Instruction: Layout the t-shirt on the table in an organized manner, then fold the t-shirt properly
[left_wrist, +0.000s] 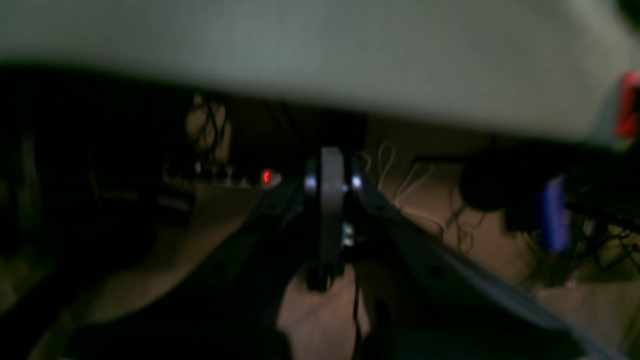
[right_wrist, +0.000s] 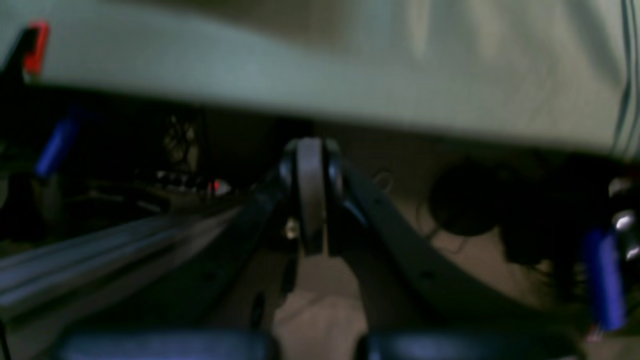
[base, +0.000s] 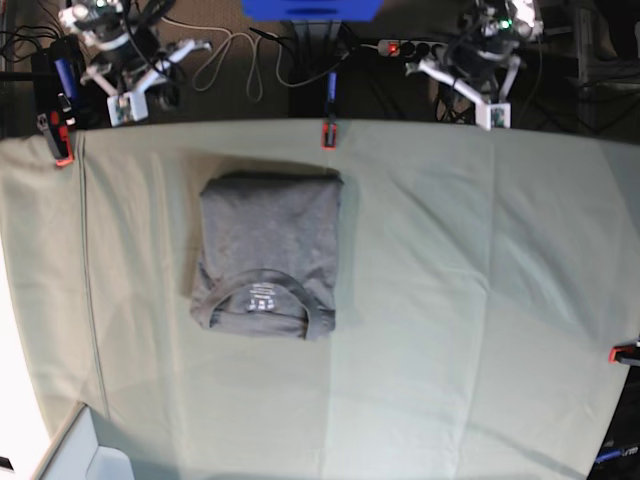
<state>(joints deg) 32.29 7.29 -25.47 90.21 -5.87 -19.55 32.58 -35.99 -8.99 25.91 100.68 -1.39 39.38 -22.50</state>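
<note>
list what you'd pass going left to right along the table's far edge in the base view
red clamp at the left corner → right gripper → red clamp at the middle → left gripper. All of it lies along the far edge of the table; the t-shirt lies nearer, folded.

So the t-shirt (base: 268, 250) is dark grey and already folded into a neat, compact rectangle, a bit taller than wide, sleeves tucked out of sight. The ribbed round collar faces the near edge of the table (base: 470, 300), with the small white printed label showing just inside the neck. It lies flat on the pale grey-green cloth, closer to the far edge and well left of centre in the base view, with lots of bare cloth to its right and faint creases running across that
</note>
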